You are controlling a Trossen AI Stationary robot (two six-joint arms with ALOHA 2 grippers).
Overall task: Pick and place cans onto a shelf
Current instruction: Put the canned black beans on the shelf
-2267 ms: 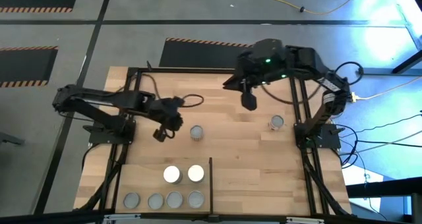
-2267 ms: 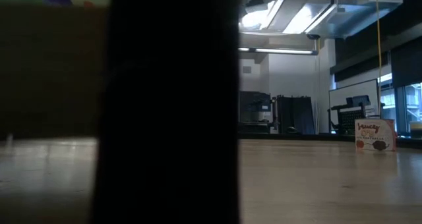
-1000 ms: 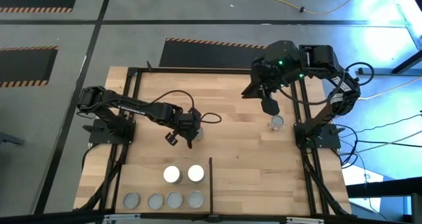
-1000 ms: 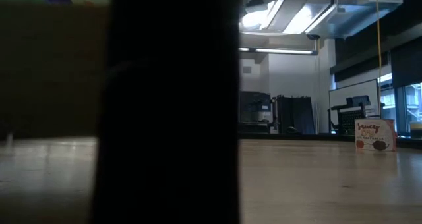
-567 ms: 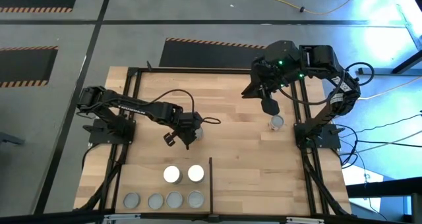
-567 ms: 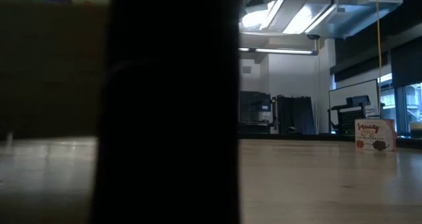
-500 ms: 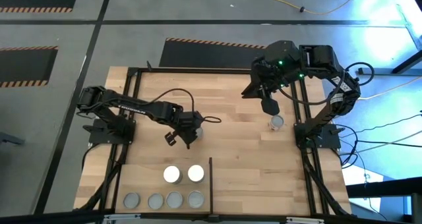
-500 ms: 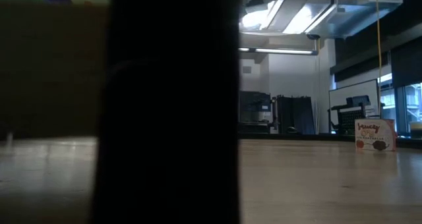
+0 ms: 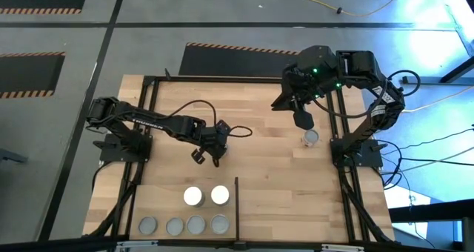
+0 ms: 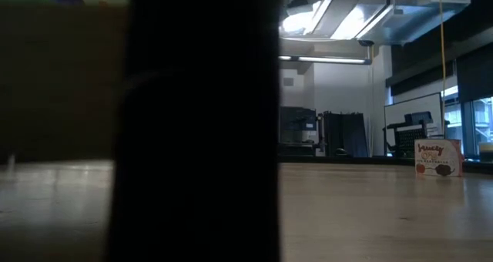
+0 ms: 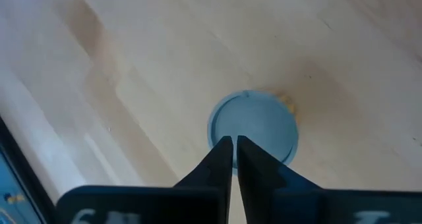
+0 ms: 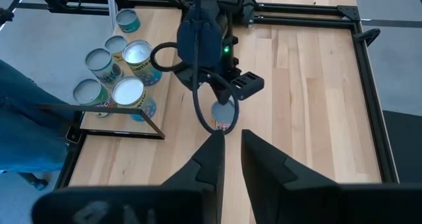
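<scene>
Left gripper (image 11: 234, 140) has its jaws all but together, just a sliver between them, and they are not clamped on anything. The tips sit right over the grey top of the centre can (image 11: 254, 126). Right gripper (image 12: 229, 133) shows a narrow gap with nothing in it.

Score check: six cans are parked on the shelf (image 9: 170, 207) at the table's 7 o'clock. That's two white tops (image 9: 192, 196) at 12 o'clock of a row of four grey tops (image 9: 184, 225). By my count, two are left to go: the centre can under the left gripper, and a second can (image 9: 310, 138) out at 3 o'clock.

Left arm is stretched from its 9 o'clock base to mid-table, wrist pitched steeply down over its can. Right arm is folded high at 1 o'clock, gripper pointing down, hanging just to the 11 o'clock side of the second can and clear of it.
</scene>
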